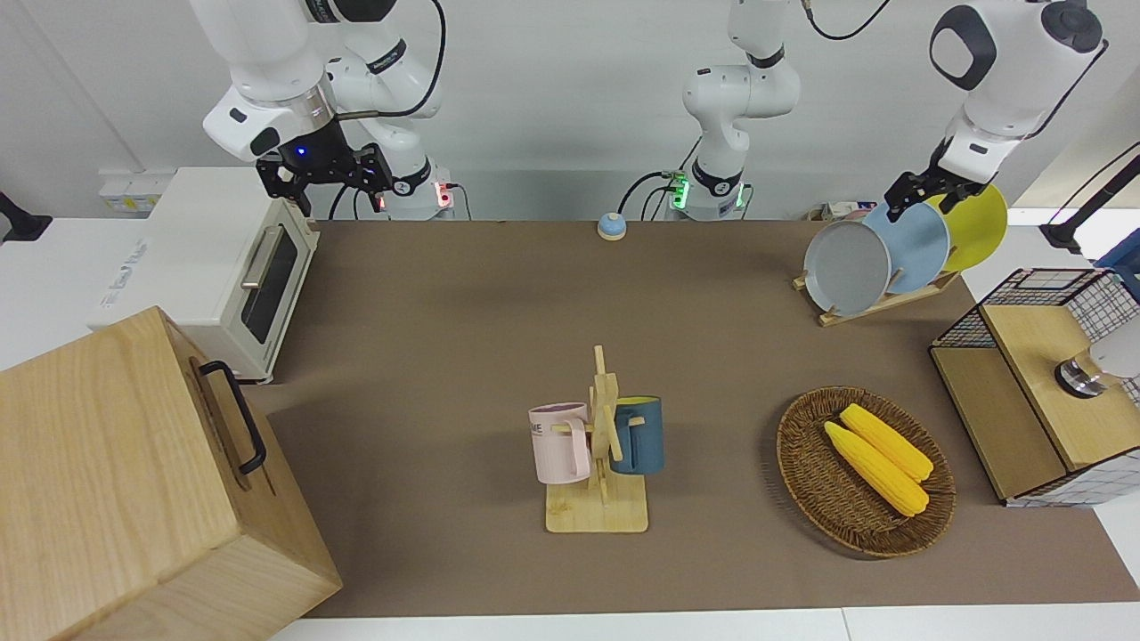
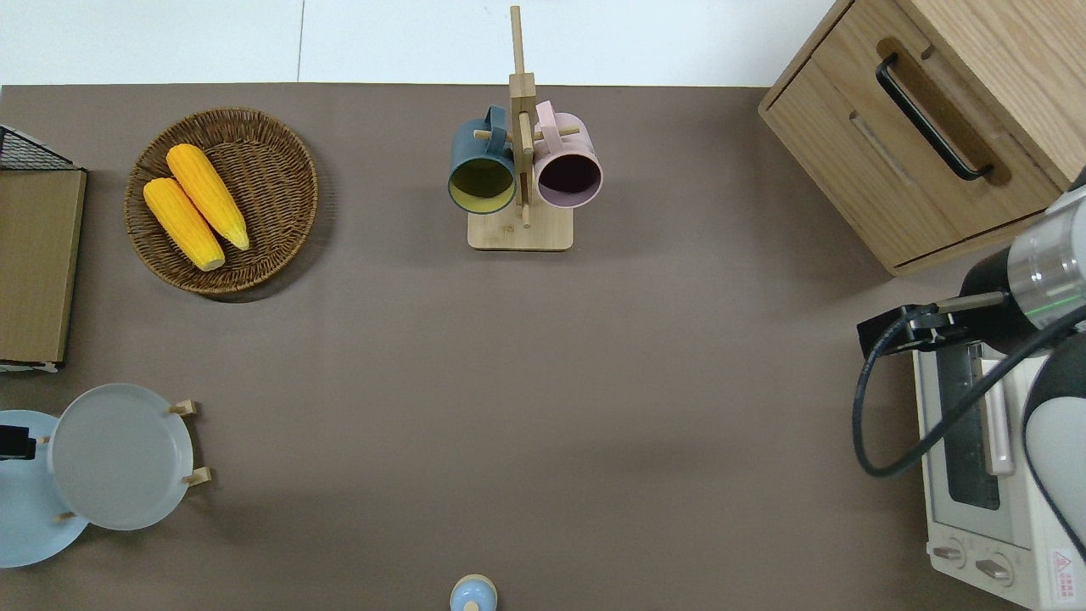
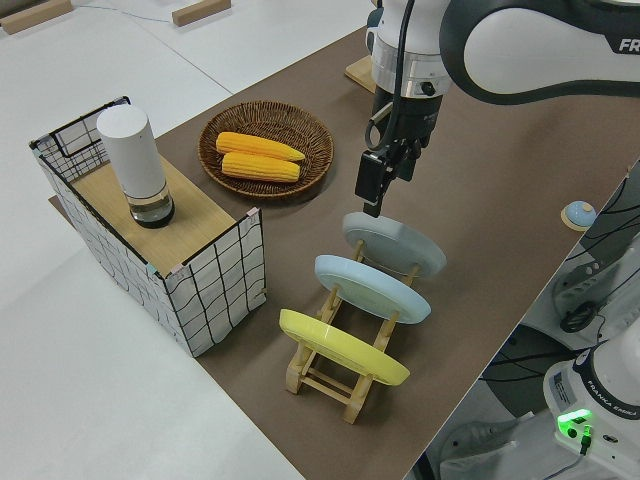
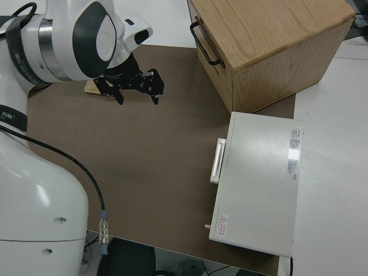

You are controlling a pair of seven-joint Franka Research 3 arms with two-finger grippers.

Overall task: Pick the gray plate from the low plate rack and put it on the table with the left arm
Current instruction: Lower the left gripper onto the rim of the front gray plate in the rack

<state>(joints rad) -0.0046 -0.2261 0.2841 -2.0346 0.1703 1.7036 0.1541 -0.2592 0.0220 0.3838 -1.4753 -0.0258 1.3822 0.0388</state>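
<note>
A brown mat with white edges covers the wide desk (image 1: 463, 303), set against a plain white wall. At the left arm's end stands the low plate rack (image 3: 345, 375), a small frame of light wooden slats, with three plates leaning in its slots. The gray plate (image 1: 847, 267) sits in the slot toward the middle of the desk, the light-blue plate (image 3: 372, 287) next to it, and the yellow plate (image 3: 342, 346) at the outermost end.

The left hand (image 3: 372, 183) hangs in the air above the rack, its black fingers pointing down. In the left side view its tip is just above the upper rim of the gray plate, apart from it; in the overhead view only a dark sliver of it shows at the frame's edge, over the light-blue plate. Nothing is in its grasp, but whether its fingers are spread or closed cannot be told.

The right arm is parked, and its hand (image 4: 137, 87) has its fingers spread with nothing between them.

Farther from the robots than the rack lies a wicker basket (image 1: 806, 485) holding two corn cobs (image 1: 877, 457).
</note>
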